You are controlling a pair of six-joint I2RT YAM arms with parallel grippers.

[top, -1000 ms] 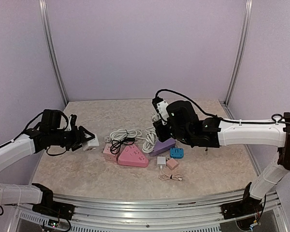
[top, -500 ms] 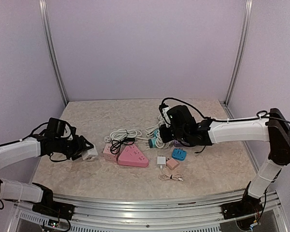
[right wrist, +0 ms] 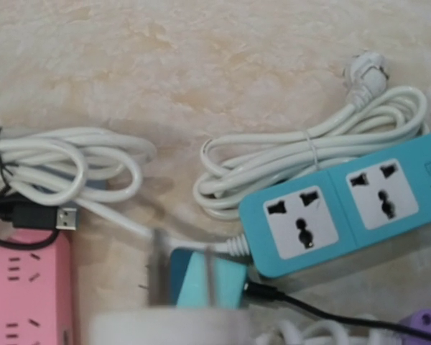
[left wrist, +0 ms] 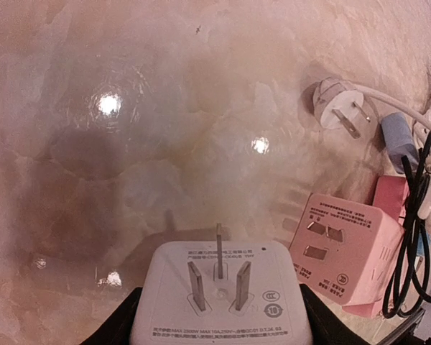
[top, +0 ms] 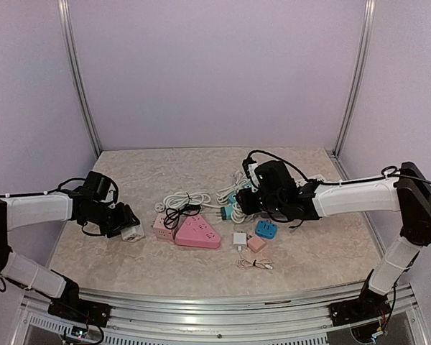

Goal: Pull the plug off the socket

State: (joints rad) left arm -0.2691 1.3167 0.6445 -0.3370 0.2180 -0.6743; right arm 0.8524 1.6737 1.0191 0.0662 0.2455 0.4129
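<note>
My left gripper (top: 129, 228) is shut on a white cube adapter (top: 136, 231), low over the table left of a pink cube socket (top: 161, 226). In the left wrist view the white cube adapter (left wrist: 223, 298) shows three bare prongs and sits between my black fingers (left wrist: 122, 327). My right gripper (top: 243, 200) is low over a blue power strip (right wrist: 345, 208). It holds a white plug body (right wrist: 172, 329) with two blurred prongs. Its fingers are hidden. The strip's two visible sockets are empty.
A pink triangular strip (top: 197, 233), a blue cube (top: 263, 228), small white and pink adapters (top: 248, 241) and coiled white cords (top: 185, 199) crowd the middle. In the right wrist view lie a teal plug (right wrist: 208, 280), a black USB plug (right wrist: 57, 215) and a purple socket's corner (right wrist: 425, 323).
My left gripper has moved down with the white cube, ending beside the pink cube. My right gripper has come down from above to just over the blue strip.
</note>
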